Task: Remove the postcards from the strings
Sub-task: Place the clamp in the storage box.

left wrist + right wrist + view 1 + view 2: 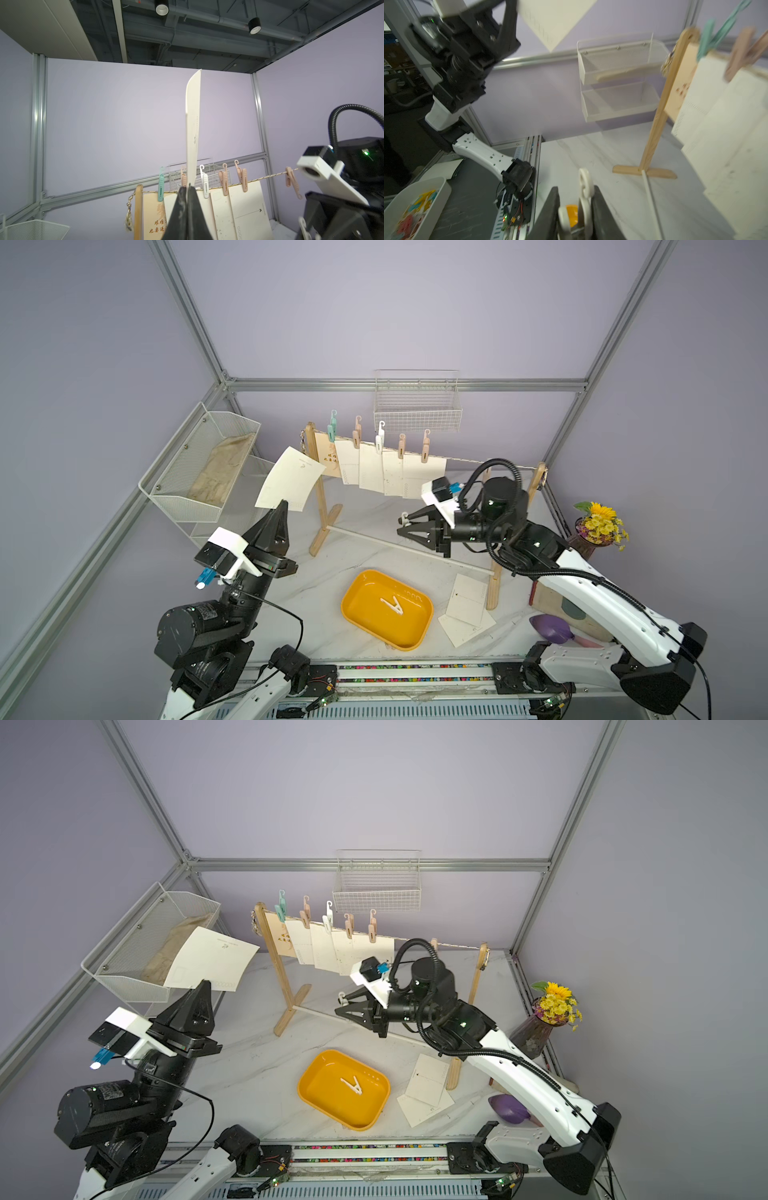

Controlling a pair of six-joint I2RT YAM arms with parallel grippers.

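The left gripper (pixel 283 505) clamps a curved postcard (pixel 289 483) held clear of the string (pixel 465 459); the right gripper (pixel 402 524) grips a white clothespin (pixel 584 187) near the hanging postcards (pixel 390 472).

We see cream-white cards (pixel 388 472) with faint dotted lines and small dark marks, and the raised card (pixel 289 483) is the same cream. The tan card (pixel 152 207) bears orange lettering. The cord (pixel 268 176) is beige with dark speckles. Along it we count a teal pin (pixel 331 431), pink pins (pixel 425 448) and a white pin (pixel 379 439); the gripped pin (pixel 589 180) is white too. The posts (pixel 322 506) are pale wood. The tray (pixel 415 622) is yellow-orange, the table (pixel 320 597) white with grey marble veins, and the walls (pixel 374 323) lavender. The left gripper (pixel 284 503) and right gripper (pixel 402 525) are black. The flowers (pixel 602 522) are yellow and the vase (pixel 534 1036) purple.
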